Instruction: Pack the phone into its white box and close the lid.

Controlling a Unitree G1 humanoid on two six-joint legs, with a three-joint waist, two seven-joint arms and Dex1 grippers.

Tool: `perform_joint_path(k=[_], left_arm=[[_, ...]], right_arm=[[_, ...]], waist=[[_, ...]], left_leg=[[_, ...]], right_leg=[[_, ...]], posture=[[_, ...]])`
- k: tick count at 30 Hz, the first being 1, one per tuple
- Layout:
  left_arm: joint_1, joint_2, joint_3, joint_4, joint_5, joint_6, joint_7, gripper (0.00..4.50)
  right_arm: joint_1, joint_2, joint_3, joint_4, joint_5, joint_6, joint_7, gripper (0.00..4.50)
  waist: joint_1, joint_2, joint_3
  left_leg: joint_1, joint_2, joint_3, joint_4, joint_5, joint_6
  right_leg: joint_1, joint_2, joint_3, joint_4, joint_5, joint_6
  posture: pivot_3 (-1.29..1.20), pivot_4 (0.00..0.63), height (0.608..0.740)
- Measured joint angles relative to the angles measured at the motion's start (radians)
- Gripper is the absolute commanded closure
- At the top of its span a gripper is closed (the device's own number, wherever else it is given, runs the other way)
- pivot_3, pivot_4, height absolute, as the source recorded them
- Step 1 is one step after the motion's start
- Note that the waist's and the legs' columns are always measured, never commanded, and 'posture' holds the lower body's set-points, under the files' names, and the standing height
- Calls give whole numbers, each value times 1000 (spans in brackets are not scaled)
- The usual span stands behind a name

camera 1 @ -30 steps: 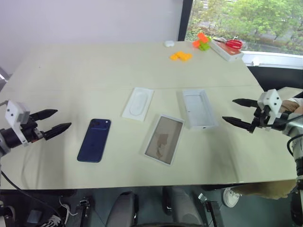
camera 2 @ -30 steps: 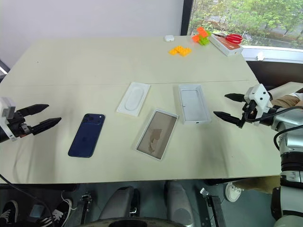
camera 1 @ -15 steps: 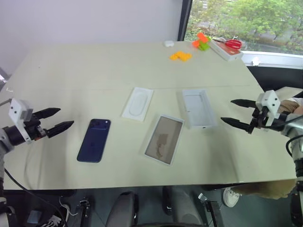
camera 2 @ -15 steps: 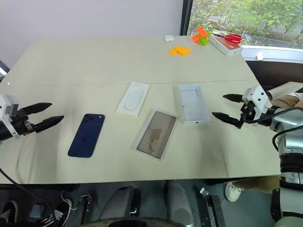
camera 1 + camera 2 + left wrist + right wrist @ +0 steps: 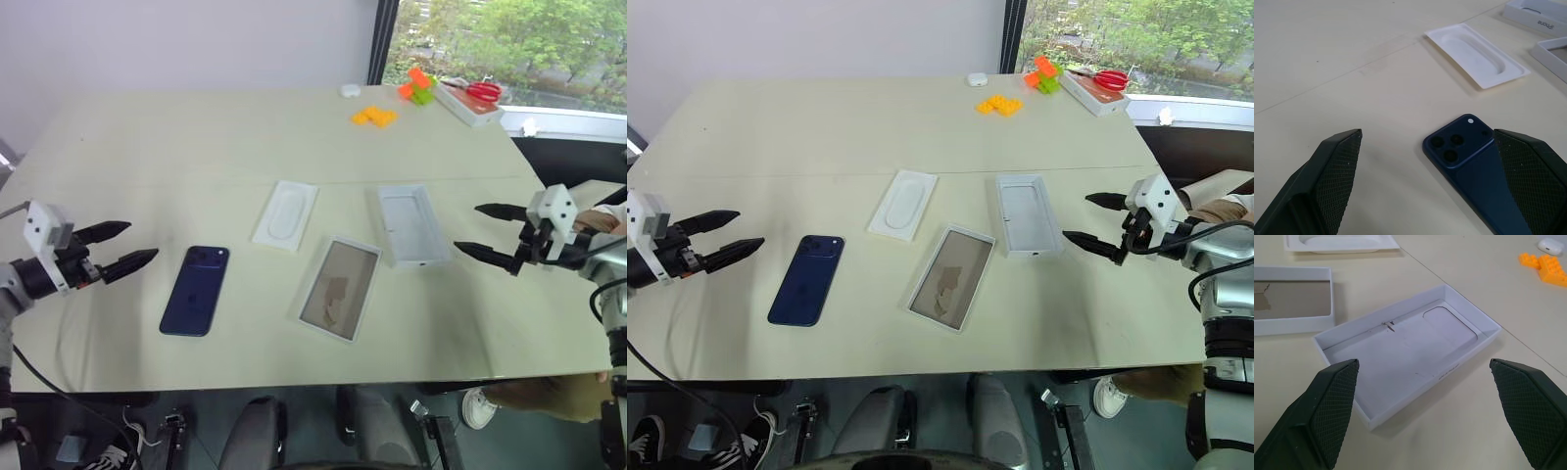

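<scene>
The phone point(image 5: 195, 290) lies at three o'clock from the wide-open, empty left pincer point(image 5: 125, 247), nearer than the right, long axis toward twelve o'clock.

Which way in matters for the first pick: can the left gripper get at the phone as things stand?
Probably yes. The left gripper is open and points at the phone, which lies flat on the table just ahead of it. Only bare tabletop lies between them, and the insert sits well beyond.
</scene>
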Motion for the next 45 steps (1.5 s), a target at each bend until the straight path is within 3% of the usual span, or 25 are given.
perform_joint_path(k=[12, 20, 25, 32, 45], left_arm=[[-64, -19, -48, -55, 5, 160, 130, 0], [-220, -139, -57, -118, -83, 405, 304, 0], [-364, -219, -155, -98, -10, 465, 476, 0], [-495, -435, -278, 54, 90, 472, 641, 0], [-715, -609, -309, 455, 188, 279, 679, 0]], right_arm=[[16, 9, 19, -99, 0, 29, -7, 19], [16, 42, 52, -248, 20, 98, -27, 19], [14, 74, 76, -334, 33, 147, -50, 19], [14, 149, 105, -407, 40, 187, -118, 19], [28, 150, 99, -410, 38, 163, -138, 19]], waist=[[1, 0, 0], [5, -1, 0], [5, -1, 0], [6, -1, 0], [6, -1, 0]], left_leg=[[0, 0, 0, 0, 0, 0], [0, -1, -1, 1, 0, 0], [0, -2, -2, 1, 0, 0], [-1, -2, -2, 1, 0, 0], [-1, -3, -1, 1, 0, 0]], right_leg=[[0, 0, 0, 1, 0, 0], [0, 0, 0, 1, 0, 1], [1, 0, 0, 1, 0, 1], [0, 0, -1, 1, 1, 1], [1, -1, -1, 0, 1, 1]], posture=[[0, 150, 740], [0, 150, 740], [0, 150, 740], [0, 150, 740], [0, 150, 740]])
